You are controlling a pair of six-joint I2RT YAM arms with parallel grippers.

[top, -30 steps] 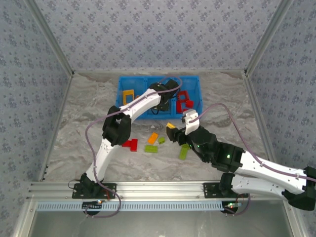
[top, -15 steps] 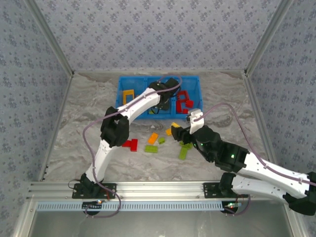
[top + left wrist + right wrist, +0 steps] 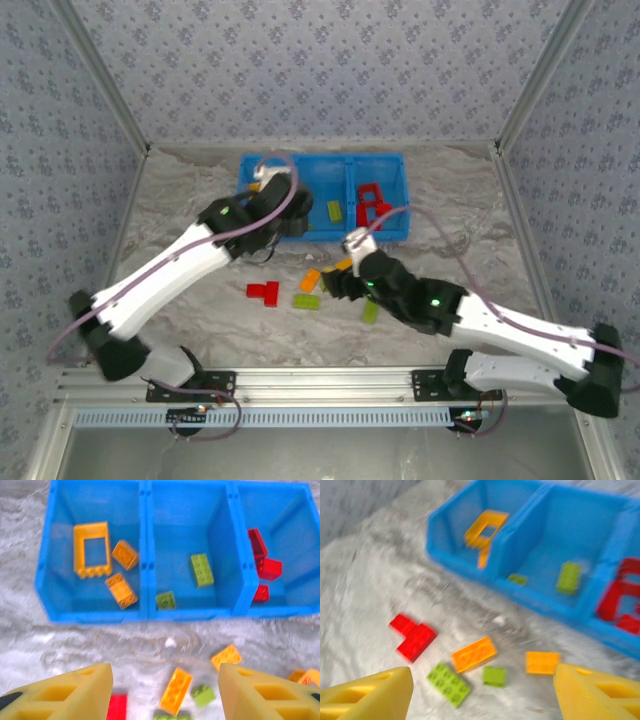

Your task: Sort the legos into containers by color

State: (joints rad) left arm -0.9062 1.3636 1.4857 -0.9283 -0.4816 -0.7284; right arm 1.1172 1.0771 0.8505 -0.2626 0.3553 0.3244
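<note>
**Both grippers hang open over the strip in front of the bin**

The blue bin [image 3: 400,160] sits toward the far edge of the table [image 3: 180,200], its three compartments side by side. In the left wrist view, the left compartment holds an orange frame [image 3: 91,548] and two orange bricks [image 3: 121,590]. The middle one holds two green bricks [image 3: 202,570], and the right one several red bricks [image 3: 269,569]. Bare surface lies to the left and right of the bin.

The left gripper [image 3: 165,680] hangs just in front of the bin's front wall, jaws spread wide and holding nothing. The right gripper [image 3: 482,690] hangs a little nearer, over the loose pieces, jaws also spread wide and holding nothing.

The loose pieces lie close together between the bin and the arm bases. They are a red L-shaped piece [image 3: 414,636], a long orange brick [image 3: 474,654], a flat green brick [image 3: 448,684], a small green brick [image 3: 494,676] and a short orange brick [image 3: 542,662]. Another green piece [image 3: 369,310] lies right beside the right arm's wrist.

The left forearm [image 3: 170,275] slants across the left half of the table, and the right forearm [image 3: 510,325] comes in from the right. Both wrists crowd the strip in front of the bin.

The surface is grey-white and marbled. Patterned blue-grey walls [image 3: 320,70] close three sides, and a metal rail [image 3: 320,380] runs along the near edge.
</note>
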